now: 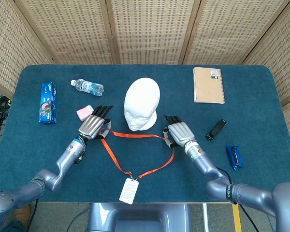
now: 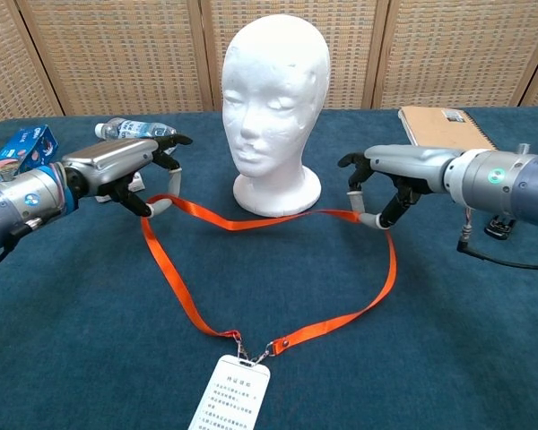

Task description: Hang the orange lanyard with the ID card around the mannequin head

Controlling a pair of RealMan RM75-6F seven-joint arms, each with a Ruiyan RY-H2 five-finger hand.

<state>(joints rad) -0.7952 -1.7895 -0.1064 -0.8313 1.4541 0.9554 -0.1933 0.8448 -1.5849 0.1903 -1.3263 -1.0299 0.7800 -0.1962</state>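
The mannequin head (image 2: pixel 276 98) looks like matt white foam, faintly pitted. The orange lanyard (image 2: pixel 251 269) is flat woven ribbon with small metal clips. Both hands have smooth brushed-metal shells. The surface (image 2: pixel 90 358) wears napped blue cloth; the notebook (image 1: pixel 208 85) seems plain kraft card.

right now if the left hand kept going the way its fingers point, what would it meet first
Probably the mannequin head. In the head view the left hand, pinching the orange lanyard, points up and slightly right, so it might pass just left of it; depth is unclear.
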